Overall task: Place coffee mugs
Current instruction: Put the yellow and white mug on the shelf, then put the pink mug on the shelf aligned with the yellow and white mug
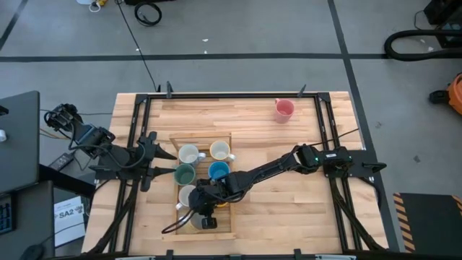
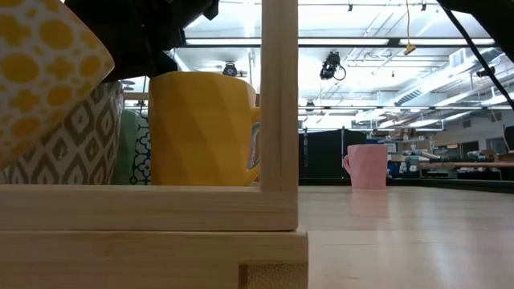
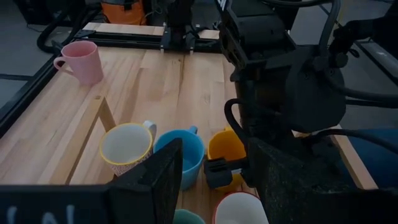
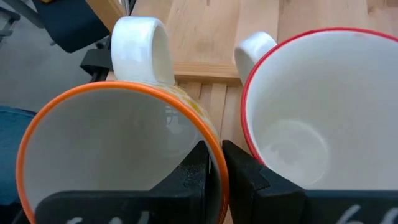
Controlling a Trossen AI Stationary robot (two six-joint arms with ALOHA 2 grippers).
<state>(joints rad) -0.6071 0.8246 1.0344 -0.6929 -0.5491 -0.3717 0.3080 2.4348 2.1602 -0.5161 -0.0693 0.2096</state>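
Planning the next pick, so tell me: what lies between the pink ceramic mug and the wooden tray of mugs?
Only bare wooden tabletop separates the pink ceramic mug from the wooden tray, as the high view shows; the low view agrees.

"SA2" on a white sheet (image 1: pixel 70 214) on the floor left of the table, no other readable text
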